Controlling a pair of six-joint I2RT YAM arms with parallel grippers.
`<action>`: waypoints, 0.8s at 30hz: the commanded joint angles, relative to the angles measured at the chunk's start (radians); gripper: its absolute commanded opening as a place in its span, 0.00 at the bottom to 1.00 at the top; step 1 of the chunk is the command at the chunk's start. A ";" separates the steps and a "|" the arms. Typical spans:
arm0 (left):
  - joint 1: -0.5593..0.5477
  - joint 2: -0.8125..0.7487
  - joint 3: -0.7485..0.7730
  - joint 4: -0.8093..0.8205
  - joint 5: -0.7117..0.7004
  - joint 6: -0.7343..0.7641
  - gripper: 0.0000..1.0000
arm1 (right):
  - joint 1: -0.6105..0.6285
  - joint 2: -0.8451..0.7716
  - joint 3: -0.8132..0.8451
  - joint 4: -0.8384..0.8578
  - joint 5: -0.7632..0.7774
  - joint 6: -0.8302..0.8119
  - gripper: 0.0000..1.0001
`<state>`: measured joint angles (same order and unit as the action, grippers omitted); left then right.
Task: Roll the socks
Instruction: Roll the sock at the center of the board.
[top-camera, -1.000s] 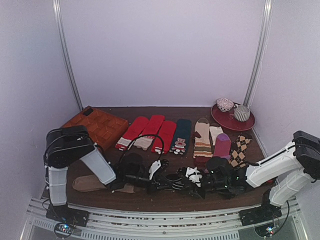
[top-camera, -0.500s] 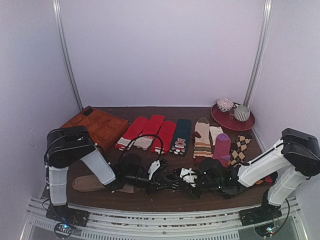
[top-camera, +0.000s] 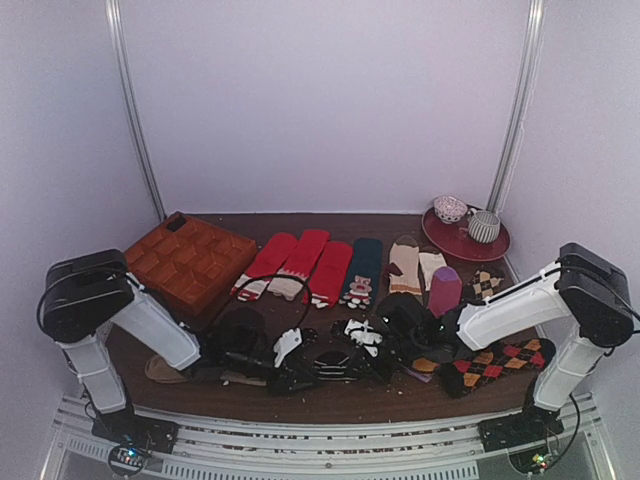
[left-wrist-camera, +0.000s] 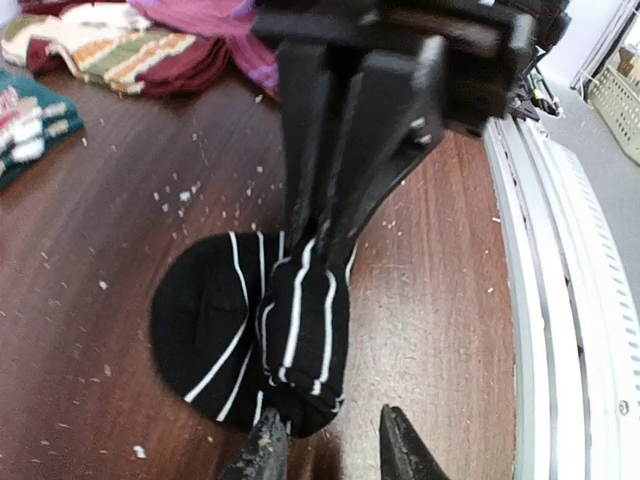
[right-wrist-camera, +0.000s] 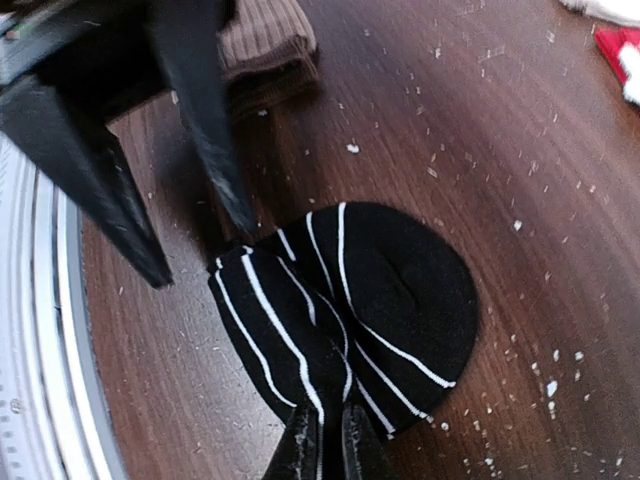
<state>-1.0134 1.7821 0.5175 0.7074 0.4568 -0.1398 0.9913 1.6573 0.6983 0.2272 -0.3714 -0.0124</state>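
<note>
One black sock with thin white stripes lies partly folded at the table's front middle. In the right wrist view my right gripper is shut on a fold of this sock. In the left wrist view the sock lies just ahead of my left gripper, which is open, its left fingertip touching the sock's near end. In the top view the left gripper and the right gripper face each other across the sock.
An orange-brown compartment tray stands at the back left. Red socks, a green sock, a striped tan sock and a magenta sock lie behind. An argyle sock lies front right, a plain tan sock front left, a red plate back right.
Both arms have shifted left, the striped sock moving left with the right gripper. The argyle sock at the front right is now uncovered.
</note>
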 joint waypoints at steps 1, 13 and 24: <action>-0.002 -0.102 0.001 -0.059 -0.066 0.179 0.32 | -0.040 0.064 0.135 -0.359 -0.121 0.065 0.04; -0.007 0.017 0.121 -0.021 -0.011 0.288 0.37 | -0.049 0.173 0.290 -0.581 -0.123 0.092 0.04; -0.017 0.109 0.140 0.009 0.017 0.256 0.32 | -0.054 0.191 0.301 -0.569 -0.129 0.092 0.04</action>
<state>-1.0229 1.8668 0.6361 0.6586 0.4496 0.1223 0.9352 1.8065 1.0111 -0.2432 -0.5072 0.0757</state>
